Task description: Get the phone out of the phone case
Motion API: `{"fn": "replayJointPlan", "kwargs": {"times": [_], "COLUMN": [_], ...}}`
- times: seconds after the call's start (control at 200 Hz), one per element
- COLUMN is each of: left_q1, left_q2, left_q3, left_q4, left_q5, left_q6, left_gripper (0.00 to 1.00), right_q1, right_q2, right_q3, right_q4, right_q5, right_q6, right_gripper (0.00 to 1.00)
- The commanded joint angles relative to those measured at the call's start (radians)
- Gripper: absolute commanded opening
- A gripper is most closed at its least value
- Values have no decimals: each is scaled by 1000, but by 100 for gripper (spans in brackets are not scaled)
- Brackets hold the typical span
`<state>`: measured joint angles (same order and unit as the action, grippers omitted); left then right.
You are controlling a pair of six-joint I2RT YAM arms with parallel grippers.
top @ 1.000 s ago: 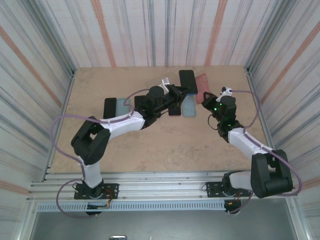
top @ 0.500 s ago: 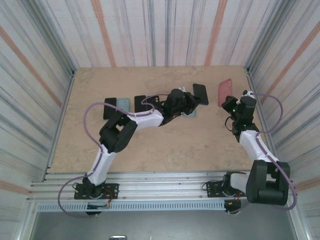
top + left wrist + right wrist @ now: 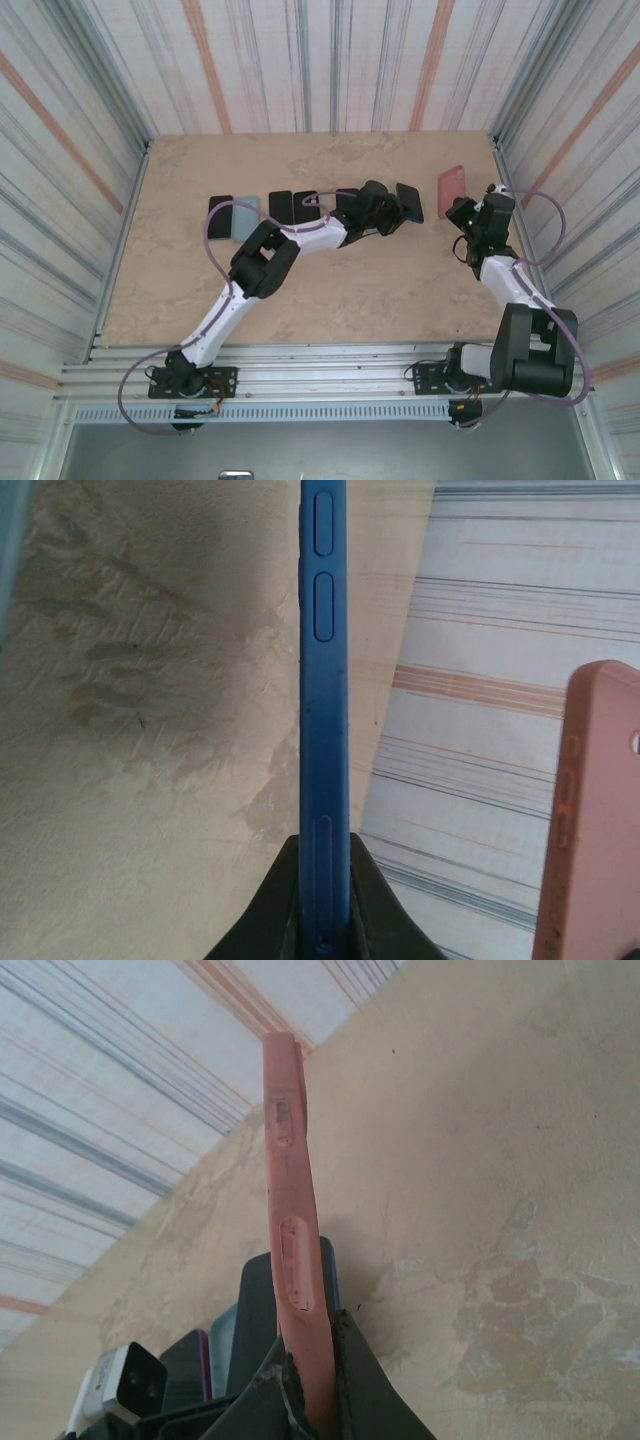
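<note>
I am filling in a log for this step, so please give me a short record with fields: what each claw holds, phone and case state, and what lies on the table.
left claw: shut on the blue phone, gripped at its edge
right claw: shut on the pink case
phone and case: apart, the phone is out of the case
table: other phones or cases lie flat in a row, to the left of the held phone

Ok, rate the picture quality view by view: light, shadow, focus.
Top external: even light, no glare, sharp throughout. Left wrist: the blue phone is crisp, with a soft dark shadow on the table beside it. Right wrist: the pink case is in focus, the wall behind pale and washed out.
</note>
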<state>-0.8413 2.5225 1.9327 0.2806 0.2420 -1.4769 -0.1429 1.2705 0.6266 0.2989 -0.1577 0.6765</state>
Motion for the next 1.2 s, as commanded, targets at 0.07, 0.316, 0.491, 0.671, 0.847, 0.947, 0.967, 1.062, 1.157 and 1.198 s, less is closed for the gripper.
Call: {"fn": "replayJointPlan", "kwargs": {"times": [0.07,0.316,0.491,0.671,0.847,0.947,0.967,1.062,1.157,1.198], "left_q1": [-10,-12,-16,-21,-22,-25,-25,-31,-31,-31], "left_q2": [44,104,130,131,124,119,118,109,103,100], "left_q3": [109,216,264,296,302,317,321,332,343,337], "left_q4": [-52,-138,-198,-267,-296,-329,-337,-371,-411,-414], "left_q5": [15,14,-9,-44,-56,-66,-70,-95,-119,-125], "left_q6": [64,85,116,167,205,244,255,310,358,363], "left_gripper": [1,4,10,22,33,36,37,42,46,47], "right_q1": [-12,-18,-20,-21,-21,-21,-21,-23,-23,-23], "right_q2": [38,81,118,181,238,258,261,269,273,278], "right_q3": [21,22,37,81,100,105,105,106,108,110], "right_q4": [44,58,69,69,82,88,87,86,85,83], "right_q5": [-28,-39,-29,-31,-45,-45,-44,-43,-42,-41], "right_q6": [14,18,20,12,13,11,10,12,14,10], "right_gripper": [1,1,1,1,1,1,1,1,1,1]}}
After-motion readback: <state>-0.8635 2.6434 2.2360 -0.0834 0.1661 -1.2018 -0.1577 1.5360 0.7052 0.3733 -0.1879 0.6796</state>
